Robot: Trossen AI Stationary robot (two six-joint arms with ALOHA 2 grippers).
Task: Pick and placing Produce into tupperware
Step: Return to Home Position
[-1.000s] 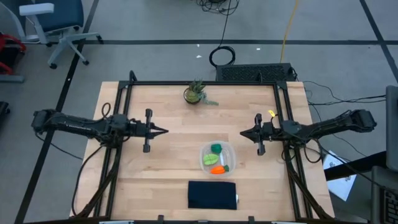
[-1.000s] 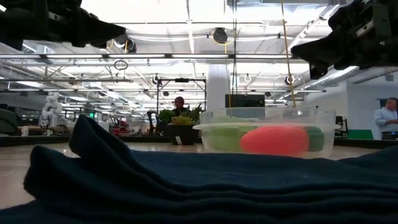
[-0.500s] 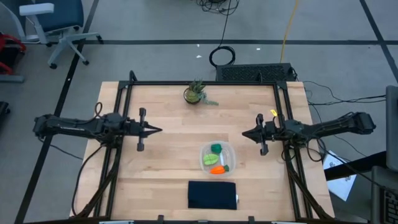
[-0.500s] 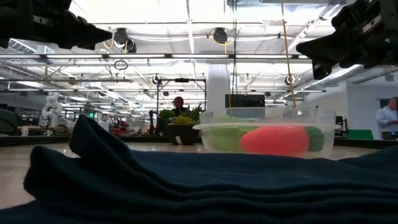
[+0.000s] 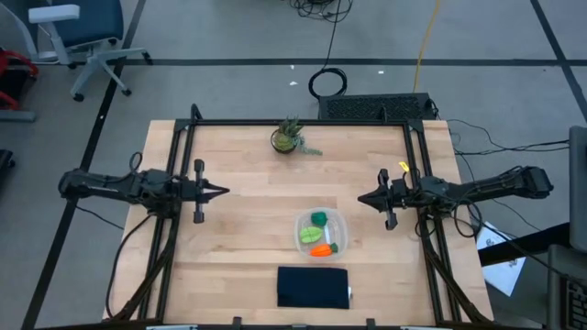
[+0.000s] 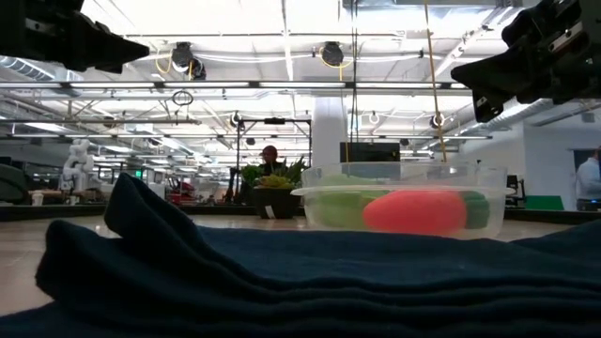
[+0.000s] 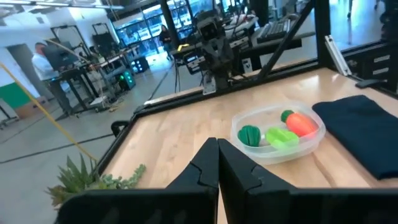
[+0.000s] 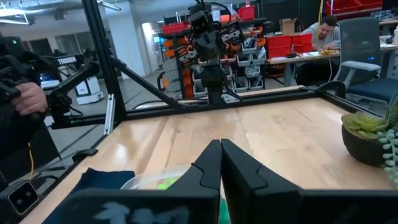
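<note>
Left gripper (image 5: 223,192) and right gripper (image 5: 360,198) both closed, empty, well apart over opposite table sides. Tupperware (image 5: 296,231) sits between them, near black pad (image 5: 313,287). It holds green lump (image 5: 318,218), leafy piece (image 5: 312,236) and carrot (image 5: 321,249).

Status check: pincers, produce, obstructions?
Left pincer and right pincer shut, empty, raised at table sides. Green lump, carrot, leafy piece all in tupperware. Dark cloth apart beside it, blocking nothing.
</note>
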